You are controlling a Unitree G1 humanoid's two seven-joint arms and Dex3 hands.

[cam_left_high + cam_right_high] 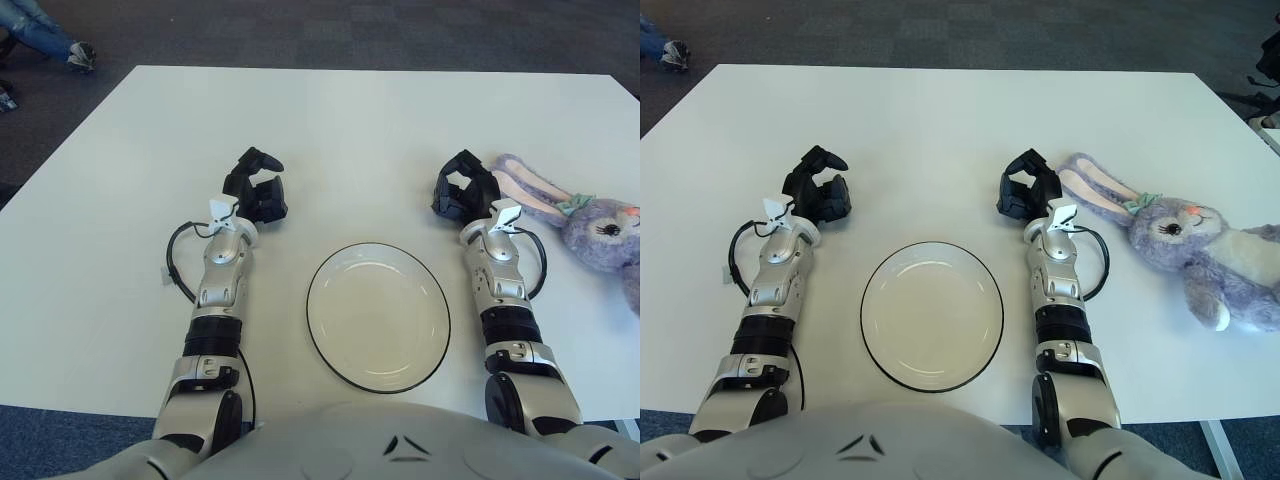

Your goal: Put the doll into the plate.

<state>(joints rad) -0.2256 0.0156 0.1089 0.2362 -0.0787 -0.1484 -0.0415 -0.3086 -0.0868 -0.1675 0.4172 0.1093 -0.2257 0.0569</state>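
Starting at the left of the frame, we see our left hand [817, 192] over the white worktop [940, 110], to the left of the plate. Its fingers [826, 158] are loosely curled and hold nothing, and it plays no part for now.

In the lower middle of the frame lies the plate [932, 315], round, pale, with a dark rim, and with nothing in it. It sits between our two forearms, nearer the bottom edge than either hand.

Just right of the middle is our right hand [1028, 190]. Its fingers [1020, 165] are also curled and grip nothing; we see no contact with the doll yet.

At the right of the frame lies the doll [1185, 240], a purple plush rabbit, flat on the worktop and well outside the plate. Its long axis runs roughly left to right, tilting down toward the lower right: the ears point left toward our right hand, the head comes next, and the body and legs trail off toward the right edge. The tips of the ears lie just beside the right hand, on its right side.

So we judge the right hand is plainly the nearer one, and the doll lies to its right. The reach would go rightward along the ears toward the head or body, then carry the doll back down and left to the plate.
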